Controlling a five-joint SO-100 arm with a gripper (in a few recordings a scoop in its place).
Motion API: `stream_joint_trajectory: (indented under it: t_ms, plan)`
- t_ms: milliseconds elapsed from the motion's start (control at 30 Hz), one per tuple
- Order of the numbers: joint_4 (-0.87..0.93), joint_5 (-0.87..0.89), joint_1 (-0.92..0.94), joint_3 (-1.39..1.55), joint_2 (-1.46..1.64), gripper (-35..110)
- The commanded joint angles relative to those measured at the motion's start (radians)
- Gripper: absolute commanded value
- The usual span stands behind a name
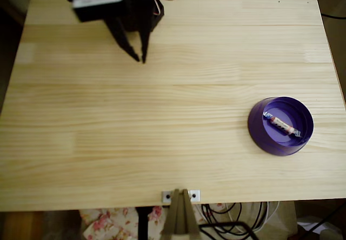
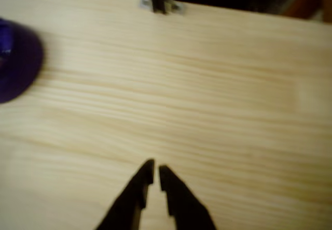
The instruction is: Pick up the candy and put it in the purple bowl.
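**Resting candy in the bowl, gripper far away**

Looking down in the overhead view, the wooden table (image 1: 162, 115) filled most of the picture. The purple bowl (image 1: 280, 125) stood near the right edge, a little below the middle. The candy (image 1: 282, 124) lay inside it, on the lighter floor of the bowl, tilted from upper left to lower right, with its twisted bluish ends pointing to the rim. The black gripper (image 1: 139, 59) was at the upper left of the table, well apart from the bowl, and its two fingers pointed down in the picture. The tips were very close to each other, with only a thin gap, and nothing was between them. At the lower edge of the table a small metal bracket (image 1: 180, 195) was fixed, and some cables (image 1: 238, 218) hung below it.

In the wrist view the picture was blurred. The gripper (image 2: 154, 170) showed at the bottom centre, with both dark fingers nearly touching at the tips and holding nothing. Below them was bare wood of the table (image 2: 207, 95). The purple bowl (image 2: 18, 64) appeared at the left edge, partly cut off, well apart from the fingers. The candy could not be made out clearly there. The bracket (image 2: 161, 4) showed at the top edge.
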Motion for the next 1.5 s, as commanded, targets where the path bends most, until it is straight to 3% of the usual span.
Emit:
stream_joint_trajectory:
  t_ms: [0,267,933,1467]
  plan:
    - [0.006,0.017,0.072,0.04,0.092,-1]
    - [0.02,0.035,0.212,0.107,0.118,-1]
    - [-0.054,0.066,0.178,0.382,0.144,-1]
    - [-0.058,0.048,0.155,0.387,0.144,-1]
